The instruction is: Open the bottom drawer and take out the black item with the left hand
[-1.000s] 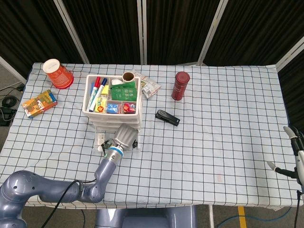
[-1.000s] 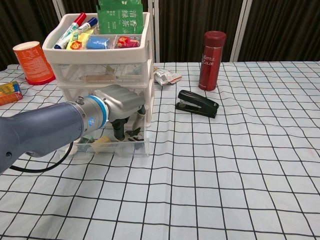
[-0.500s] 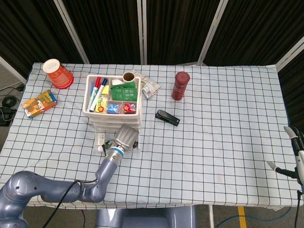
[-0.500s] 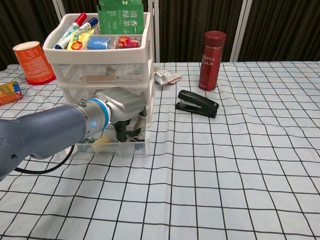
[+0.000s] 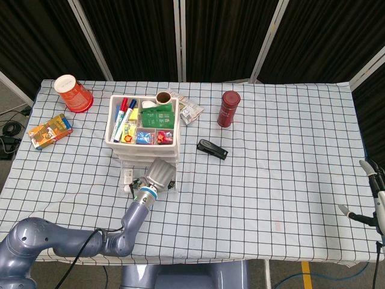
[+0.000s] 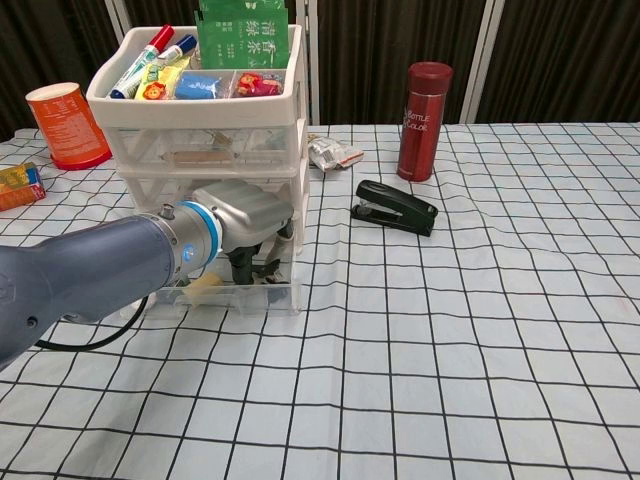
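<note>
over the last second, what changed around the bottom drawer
The left hand pushed a little deeper into the open bottom drawer, fingers down among the small things inside. Whether it has hold of anything cannot be told. The drawer unit, stapler and red bottle stayed put.

Your left hand [image 6: 240, 212] sits over the pulled-out bottom drawer [image 6: 262, 296], fingers down inside it. Behind and above it rises the drawer unit [image 6: 205, 115]. The stapler [image 6: 394, 207] lies to its right, the bottle [image 6: 423, 107] farther back.
</note>
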